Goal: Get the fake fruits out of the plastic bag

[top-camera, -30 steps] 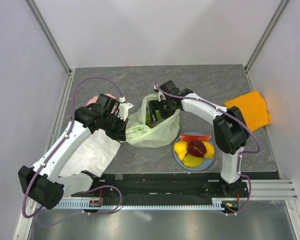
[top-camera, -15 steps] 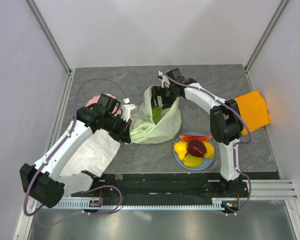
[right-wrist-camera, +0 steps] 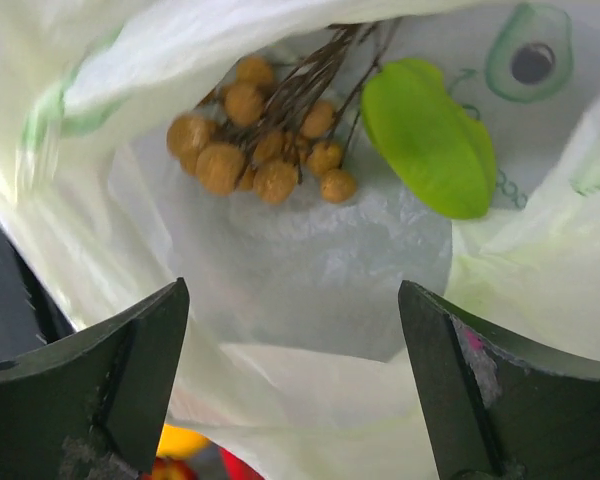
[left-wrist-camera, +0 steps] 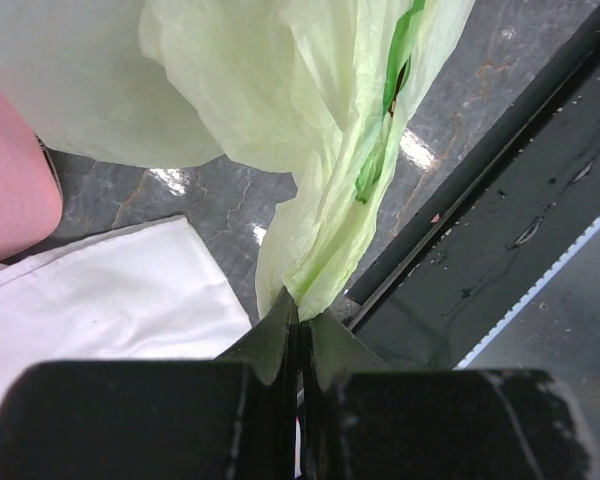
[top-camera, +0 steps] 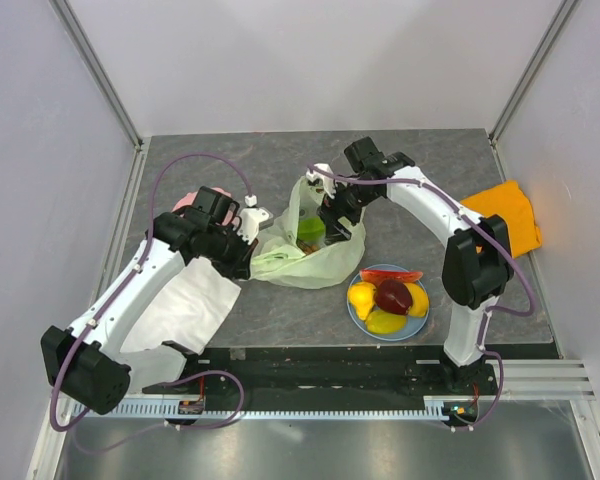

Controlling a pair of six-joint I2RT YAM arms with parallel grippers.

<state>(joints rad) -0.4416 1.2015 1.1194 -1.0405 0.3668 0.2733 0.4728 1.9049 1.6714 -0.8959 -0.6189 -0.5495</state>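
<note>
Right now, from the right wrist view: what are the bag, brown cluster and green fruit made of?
Plastic bag: thin plastic film by the look; translucent, crinkled, soft sheen.
Brown cluster: dull round beads on thin dark stems; plastic or foam, can't tell which.
Green fruit: smooth, evenly coloured, faint gloss; probably moulded plastic.

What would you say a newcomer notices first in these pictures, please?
The pale bag at mid-table, one edge pinched in the shut left jaws. The open right jaws hang over its mouth, where a brown cluster and a green fruit lie inside. Bright fruits fill the blue plate beside the bag.
</note>
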